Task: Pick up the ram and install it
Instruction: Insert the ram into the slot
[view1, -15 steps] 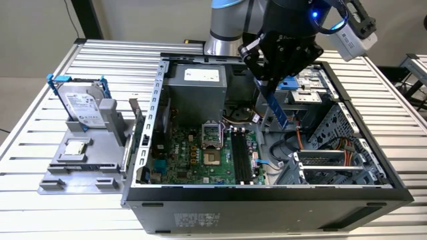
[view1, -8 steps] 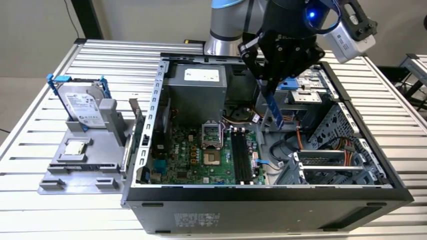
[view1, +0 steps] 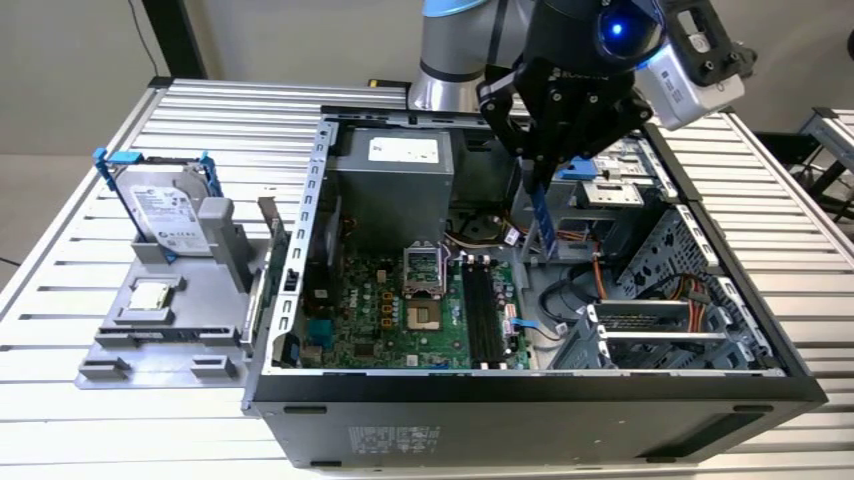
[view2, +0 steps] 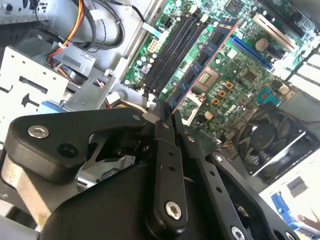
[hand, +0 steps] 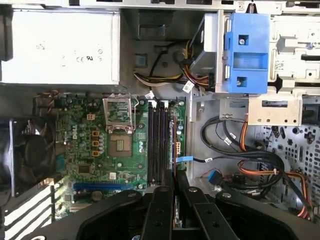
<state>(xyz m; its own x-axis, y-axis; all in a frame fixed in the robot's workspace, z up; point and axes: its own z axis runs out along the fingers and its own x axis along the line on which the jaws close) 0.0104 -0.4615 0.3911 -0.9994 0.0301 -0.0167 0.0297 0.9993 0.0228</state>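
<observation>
The arm (view1: 447, 50) is cut off by the top edge of the exterior view, and the gripper (view1: 539, 158) hides part of the drive bays at the back of the open computer case (view1: 534, 410). The fingers (view2: 165, 150) are pinched together on one end of the ram (view1: 541, 215), so that end is buried between them. The rest hangs upright above the inside of the case, clear of the motherboard (view1: 387, 320) and just to the exterior view's right of the black slots (view1: 483, 310). In the second wrist view the black linkage of the gripper (view2: 167, 112) covers much of the picture, and the ram (view2: 201, 65) reaches out from the fingertips over the board with its dark chips showing. In the first wrist view the gripper (hand: 175, 175) sits near one end of the slots (hand: 160, 140). There the ram is edge-on, and only a thin sliver can be made out between the fingers. A fan (hand: 27, 155) is partly cut off at the picture's edge, and a tangle of cables (hand: 250, 165) lies beside the board. A blue bracket (hand: 246, 52) sits on the drive bays, across a gap from the grey power supply (hand: 60, 47). Outside the case, at the exterior view's left, a hard drive (view1: 167, 210) stands in a grey holder (view1: 160, 340) on the slatted table (view1: 67, 230). A small square processor chip (view1: 154, 295) lies on that holder.
</observation>
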